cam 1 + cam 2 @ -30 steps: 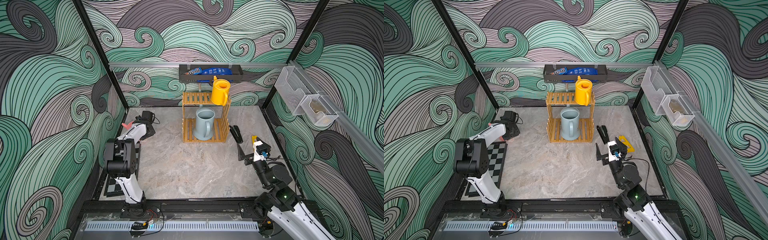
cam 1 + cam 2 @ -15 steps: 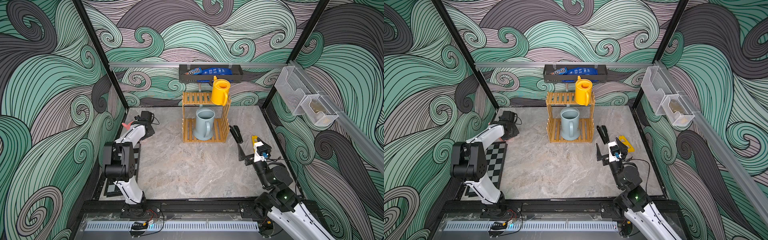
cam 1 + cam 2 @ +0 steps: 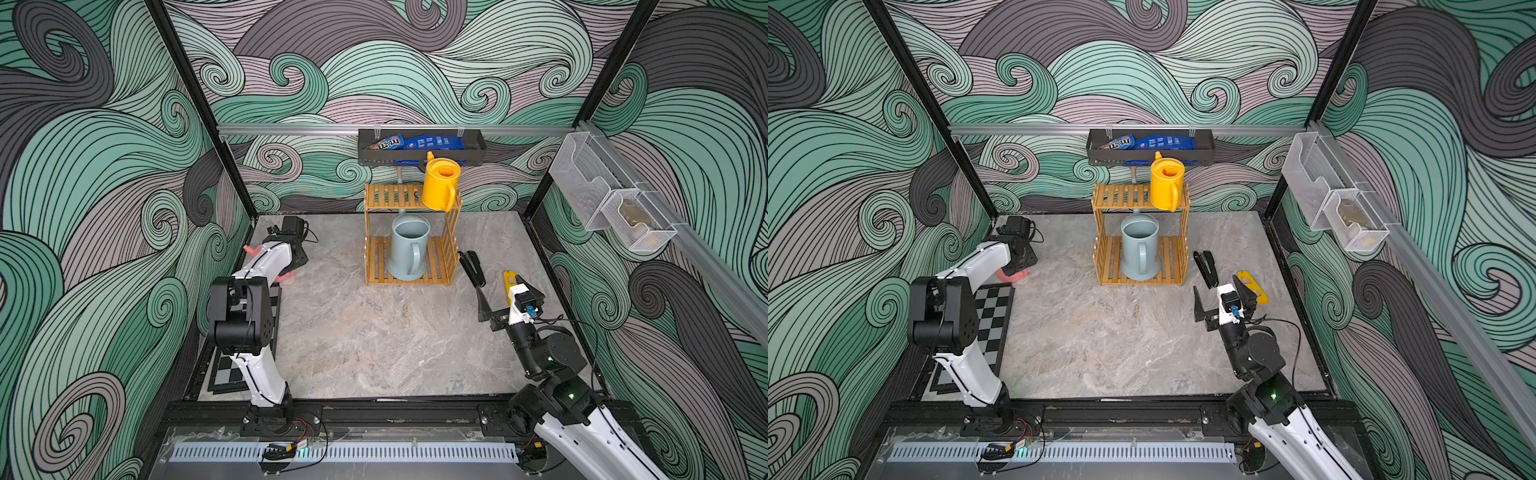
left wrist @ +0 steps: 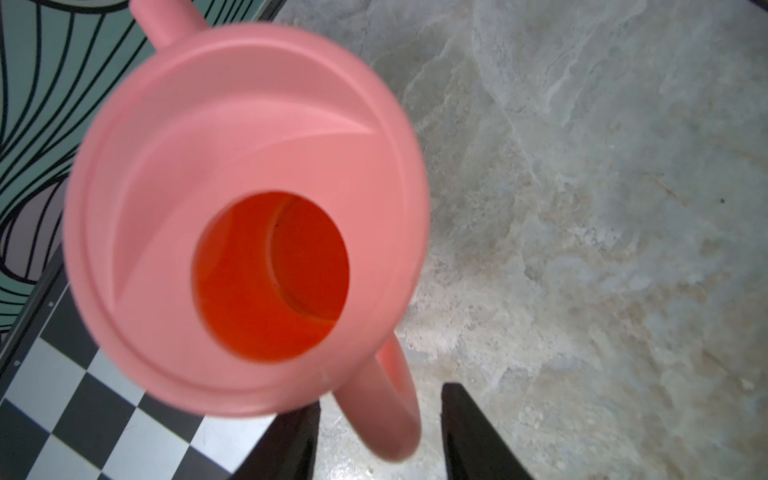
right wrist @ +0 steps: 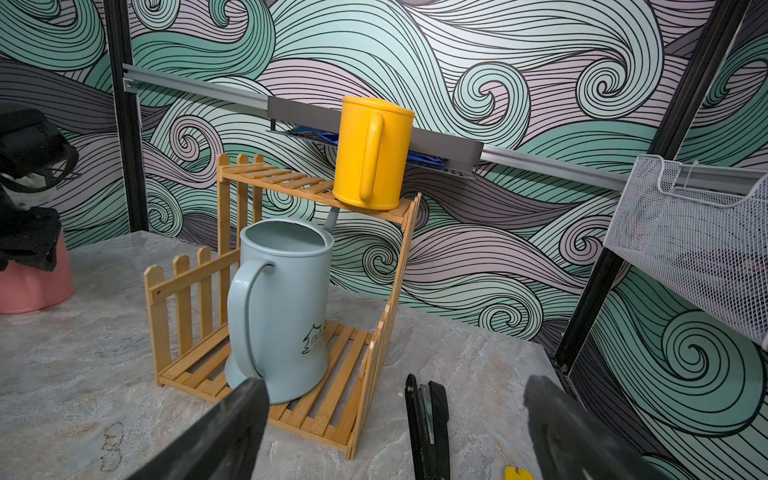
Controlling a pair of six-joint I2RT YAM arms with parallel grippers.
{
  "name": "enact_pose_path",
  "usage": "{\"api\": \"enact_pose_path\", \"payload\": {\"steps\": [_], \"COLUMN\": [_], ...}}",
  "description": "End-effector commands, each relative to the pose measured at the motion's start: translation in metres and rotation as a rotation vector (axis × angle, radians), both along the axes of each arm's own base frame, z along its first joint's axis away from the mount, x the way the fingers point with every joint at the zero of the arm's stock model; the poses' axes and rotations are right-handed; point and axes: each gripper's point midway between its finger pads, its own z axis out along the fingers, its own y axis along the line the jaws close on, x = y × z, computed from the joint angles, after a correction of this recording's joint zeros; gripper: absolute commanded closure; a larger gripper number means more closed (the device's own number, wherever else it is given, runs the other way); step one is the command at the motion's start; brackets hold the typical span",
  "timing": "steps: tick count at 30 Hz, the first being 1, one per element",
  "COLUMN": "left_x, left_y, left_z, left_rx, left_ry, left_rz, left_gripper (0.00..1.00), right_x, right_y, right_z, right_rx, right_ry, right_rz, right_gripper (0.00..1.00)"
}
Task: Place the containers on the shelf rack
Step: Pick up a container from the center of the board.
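The shelf rack point(image 3: 390, 195) point(image 3: 1121, 195) point(image 5: 270, 174) stands at the back middle. A yellow container point(image 3: 440, 185) point(image 3: 1167, 185) point(image 5: 372, 153) sits on its top tier, at the right end. A pale blue container point(image 3: 407, 249) point(image 3: 1139, 251) point(image 5: 282, 299) stands on the bottom tier. The pink container point(image 3: 286, 277) point(image 3: 1013, 274) point(image 4: 249, 166) point(image 5: 33, 286) stands upright on the table by the left wall. My left gripper point(image 4: 380, 399) hangs over it, jaws apart round its loop handle with a gap on each side. My right gripper point(image 3: 1217, 284) point(image 5: 392, 386) is wide open and empty, right of the rack.
A black stapler point(image 3: 471, 266) point(image 5: 428, 419) lies right of the rack, with a flat yellow piece point(image 3: 1254, 286) beside it. A black wall tray point(image 3: 419, 145) hangs above the rack. Clear mesh bins point(image 3: 602, 195) hang on the right wall. A checkerboard point(image 3: 992, 316) lies front left.
The left arm's elbow dipped slightly and came back, while its wrist stayed over the pink container. The right arm has not moved.
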Motion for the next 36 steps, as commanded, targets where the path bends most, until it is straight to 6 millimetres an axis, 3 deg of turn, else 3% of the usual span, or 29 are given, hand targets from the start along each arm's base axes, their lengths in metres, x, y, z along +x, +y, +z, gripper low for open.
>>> {"api": "enact_pose_path", "payload": {"steps": [1, 11, 14, 21, 25, 36], "left_x": [-0.007, -0.015, -0.017, -0.019, -0.020, -0.027], "left_y": [0.006, -0.013, -0.019, -0.030, -0.035, -0.066], "left_z": [0.001, 0.000, 0.004, 0.036, 0.064, 0.138], "left_rx": [0.018, -0.084, -0.109, -0.130, -0.127, -0.159], "left_ry": [0.036, -0.006, -0.037, -0.116, -0.161, -0.149], "left_rz": [0.016, -0.043, -0.069, -0.160, -0.218, -0.387], "left_gripper": [0.63, 0.89, 0.91, 0.93, 1.00, 1.00], "right_x": [-0.001, -0.001, -0.002, -0.002, -0.001, -0.003], "right_y": [-0.002, 0.000, -0.004, -0.003, -0.001, -0.004], "right_z": [0.004, 0.004, 0.004, 0.004, 0.004, 0.005], "right_rx": [0.009, 0.013, 0.014, 0.016, 0.012, 0.018], "right_ry": [-0.024, -0.027, -0.031, -0.032, -0.031, -0.035], "right_rz": [-0.014, -0.001, -0.017, -0.013, -0.007, -0.015], "right_gripper": [0.01, 0.01, 0.01, 0.01, 0.01, 0.01]}}
